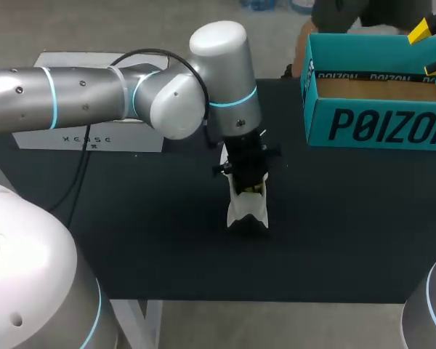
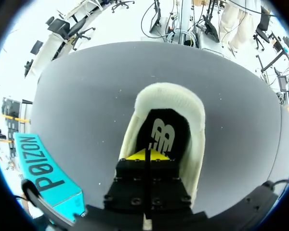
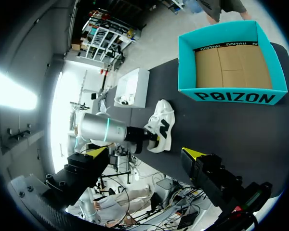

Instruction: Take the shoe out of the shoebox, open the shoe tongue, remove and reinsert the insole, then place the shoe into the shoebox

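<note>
1. White low-top sports shoe with a padded cream collar [image 1: 245,212]: stands on its sole near the middle of the black bench [image 1: 131,240], well apart from the box. It is judged light, with a soft, yielding upper over a stiffer sole. The heel collar or the sole sides offer the surest hold, since the tongue would fold under a pinch.
2. Black foam insole [image 2: 164,127]: lies inside the shoe, visible through the opening. It is judged thin, floppy and somewhat clingy, so it is best pinched at one edge and peeled out. The shoe should be braced, or it may lift with the insole.
3. Left hand [image 2: 147,155]: sits inside the shoe opening with its yellow tips pressed together just above the insole. Whether an insole edge is caught between them cannot be told.
4. Right hand [image 3: 144,151]: fingers spread wide and holding nothing, high over the far right corner of the bench.
5. Teal open cardboard shoebox [image 1: 378,127]: rests at the far right corner with its brown floor bare. Its thin walls would probably shift if nudged.
6. White rectangular box [image 1: 87,138]: lies along the far left edge, well apart from the shoe.
7. Obstruction: the silver left arm [image 1: 94,91] reaches from the left edge to directly over the shoe. Any bracing hold by the right hand is therefore best approached from the right edge.
</note>
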Available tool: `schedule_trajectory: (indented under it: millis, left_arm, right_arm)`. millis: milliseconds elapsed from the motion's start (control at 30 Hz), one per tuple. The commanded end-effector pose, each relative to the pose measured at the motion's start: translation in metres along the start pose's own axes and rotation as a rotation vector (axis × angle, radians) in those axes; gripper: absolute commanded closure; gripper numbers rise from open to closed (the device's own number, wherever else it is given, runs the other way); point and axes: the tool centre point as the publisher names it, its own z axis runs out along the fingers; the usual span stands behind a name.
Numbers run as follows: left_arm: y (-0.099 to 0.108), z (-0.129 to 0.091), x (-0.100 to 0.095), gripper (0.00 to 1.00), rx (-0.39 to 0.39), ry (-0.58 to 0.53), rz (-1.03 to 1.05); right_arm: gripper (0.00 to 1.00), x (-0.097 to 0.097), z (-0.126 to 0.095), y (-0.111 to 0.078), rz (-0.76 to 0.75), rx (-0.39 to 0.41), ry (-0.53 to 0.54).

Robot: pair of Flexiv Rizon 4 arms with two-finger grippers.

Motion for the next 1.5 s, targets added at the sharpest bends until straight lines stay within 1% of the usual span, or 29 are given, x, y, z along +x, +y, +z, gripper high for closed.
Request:
schedule_trajectory:
  millis: [33, 133, 300, 400, 600, 700, 833, 967, 1167, 1333, 1500]
  left_arm:
    - [-0.006, -0.012, 0.003, 1.0, 0.016, -0.016, 0.022]
    - [-0.009, -0.002, 0.001, 1.0, 0.022, 0.006, 0.045]
    - [-0.014, 0.009, 0.0, 1.0, 0.046, 0.001, 0.063]
    - [-0.013, 0.015, 0.004, 1.0, 0.037, 0.023, 0.076]
    - [-0.013, 0.03, 0.006, 1.0, 0.04, 0.019, 0.108]
    - [-0.013, 0.035, 0.005, 1.0, 0.051, 0.01, 0.096]
    - [-0.011, 0.04, 0.008, 1.0, 0.051, 0.03, 0.089]
    - [-0.014, 0.03, 0.008, 1.0, 0.035, 0.034, 0.098]
    - [-0.01, 0.002, 0.009, 1.0, -0.003, 0.03, 0.136]
    - [0.002, -0.012, 0.013, 1.0, -0.024, 0.05, 0.172]
    - [0.016, -0.017, 0.012, 1.0, -0.029, 0.05, 0.171]
  right_arm:
    - [0.0, 0.0, 0.0, 0.002, 0.001, 0.003, -0.003]
    - [0.0, 0.0, 0.0, 0.002, 0.001, 0.003, -0.003]
    - [0.0, 0.0, 0.0, 0.002, 0.001, 0.003, -0.003]
    - [0.0, 0.0, 0.0, 0.002, 0.001, 0.003, -0.003]
    - [0.0, 0.0, 0.0, 0.002, 0.001, 0.003, -0.003]
    - [0.0, 0.0, 0.0, 0.002, 0.001, 0.003, -0.003]
    - [0.0, 0.0, 0.0, 0.002, 0.001, 0.003, -0.003]
    - [0.0, 0.0, 0.0, 0.002, 0.001, 0.003, -0.003]
    - [0.0, 0.0, 0.0, 0.002, 0.001, 0.003, -0.003]
    - [0.0, 0.0, 0.0, 0.002, 0.001, 0.003, -0.003]
    - [0.0, 0.0, 0.0, 0.002, 0.001, 0.003, -0.003]
